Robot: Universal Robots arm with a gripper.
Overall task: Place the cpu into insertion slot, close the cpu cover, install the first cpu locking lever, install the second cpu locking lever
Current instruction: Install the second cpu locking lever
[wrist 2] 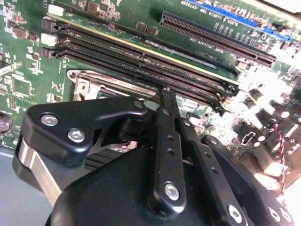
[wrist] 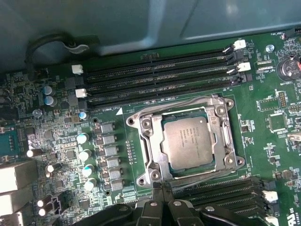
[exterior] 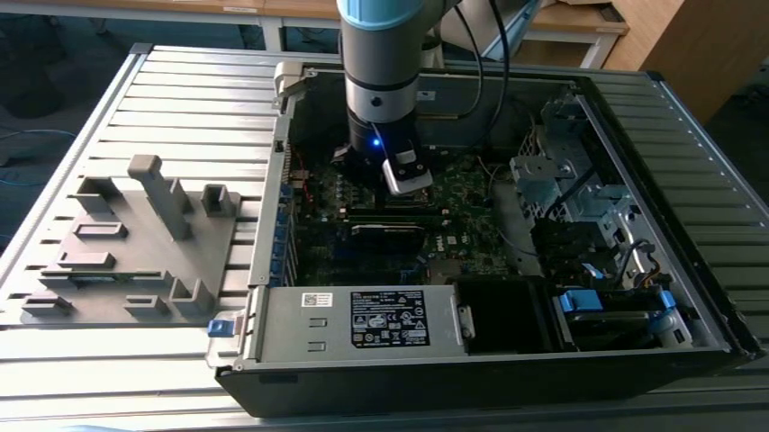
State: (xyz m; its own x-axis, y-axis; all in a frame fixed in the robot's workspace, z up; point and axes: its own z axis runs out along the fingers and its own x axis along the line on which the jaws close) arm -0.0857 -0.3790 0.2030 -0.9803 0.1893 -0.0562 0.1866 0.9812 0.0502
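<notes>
Arm lowered into open computer case, which lies on its side on the slatted metal worktop. Grey fixture tray with upright pegs sits on the worktop toward the exterior view's left, well apart from the arm.

First wrist view: cpu lies flat in the insertion slot, silvery face up, sitting square within the socket outline. The cpu cover is down over it, its frame bordering the chip on all sides and the chip showing through the central window. Thin locking lever wires run along the frame edges; whether they are latched I cannot tell.

Pincer stands just beside the socket's edge, on the side facing the nearer bank of memory slots. Fingers drawn together to a narrow tip, nothing visibly between them. In the second wrist view the same pincer has its 2 black fingers meeting at the tip, right at the silvery socket frame next to the long black memory slots. Contact with the frame not resolvable.

A second bank of memory slots lies on the far side of the socket.
</notes>
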